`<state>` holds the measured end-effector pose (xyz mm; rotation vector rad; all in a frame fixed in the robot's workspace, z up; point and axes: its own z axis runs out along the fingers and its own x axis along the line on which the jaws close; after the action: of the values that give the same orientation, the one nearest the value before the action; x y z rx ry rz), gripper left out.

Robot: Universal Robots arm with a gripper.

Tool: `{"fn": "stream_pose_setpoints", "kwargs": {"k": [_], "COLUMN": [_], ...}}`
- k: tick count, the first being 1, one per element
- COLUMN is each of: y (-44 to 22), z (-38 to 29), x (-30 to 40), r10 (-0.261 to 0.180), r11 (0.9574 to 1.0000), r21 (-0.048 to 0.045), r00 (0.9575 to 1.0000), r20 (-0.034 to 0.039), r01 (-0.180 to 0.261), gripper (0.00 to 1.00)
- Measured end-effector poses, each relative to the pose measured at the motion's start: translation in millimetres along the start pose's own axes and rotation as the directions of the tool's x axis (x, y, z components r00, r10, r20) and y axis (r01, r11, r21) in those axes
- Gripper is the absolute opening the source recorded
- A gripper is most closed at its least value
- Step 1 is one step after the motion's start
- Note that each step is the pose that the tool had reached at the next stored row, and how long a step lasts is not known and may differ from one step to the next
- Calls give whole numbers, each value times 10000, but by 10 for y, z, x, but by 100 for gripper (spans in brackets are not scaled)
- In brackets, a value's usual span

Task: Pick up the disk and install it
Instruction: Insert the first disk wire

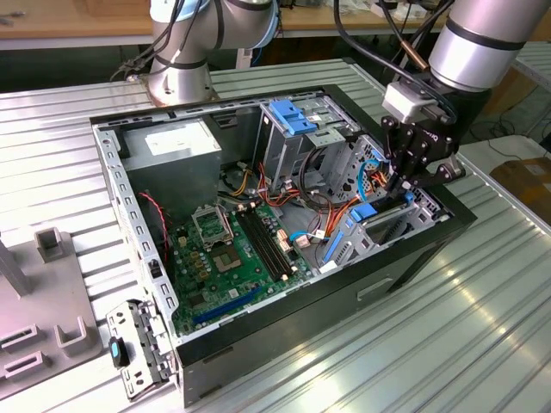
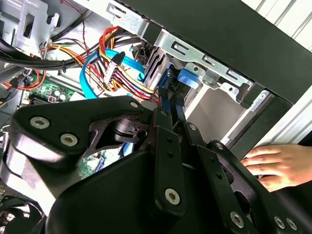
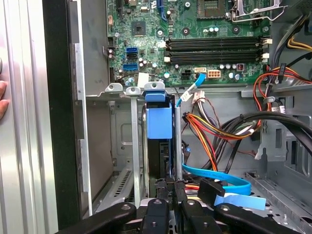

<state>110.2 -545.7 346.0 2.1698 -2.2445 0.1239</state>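
Ribbed metal table carries open computer case.

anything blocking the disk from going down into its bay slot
Nothing visible does. The disk already stands upright in the drive bay, the gripper at its edge. The orange cables and blue SATA cable lie beside it.

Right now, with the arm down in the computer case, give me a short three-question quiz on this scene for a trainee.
1. True or false: the disk lies flat on the motherboard.
2. The gripper is nearest to: A) the power supply, B) the drive cage, C) the memory slots.
3. In both wrist views, what rests outside the computer case?
Key: 1 false, it stands on edge in the drive cage. 2 B. 3 a person's hand.
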Motion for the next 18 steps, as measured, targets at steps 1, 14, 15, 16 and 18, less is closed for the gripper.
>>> {"fn": "stream_pose_setpoints", "kwargs": {"k": [1,14,15,16,18], "y": [0,3,2,-2,-2], "z": [0,68,40,-44,-44], "x": [0,1,2,8,8], "r10": [0,0,1,1,1], "r11": [10000,10000,10000,10000,10000], "r21": [0,-28,-28,-28,-28], "r00": [10000,10000,10000,10000,10000], "r20": [0,50,52,61,63], "r01": [0,0,-1,-1,-1], "gripper": [17,18,24,24,24]}}
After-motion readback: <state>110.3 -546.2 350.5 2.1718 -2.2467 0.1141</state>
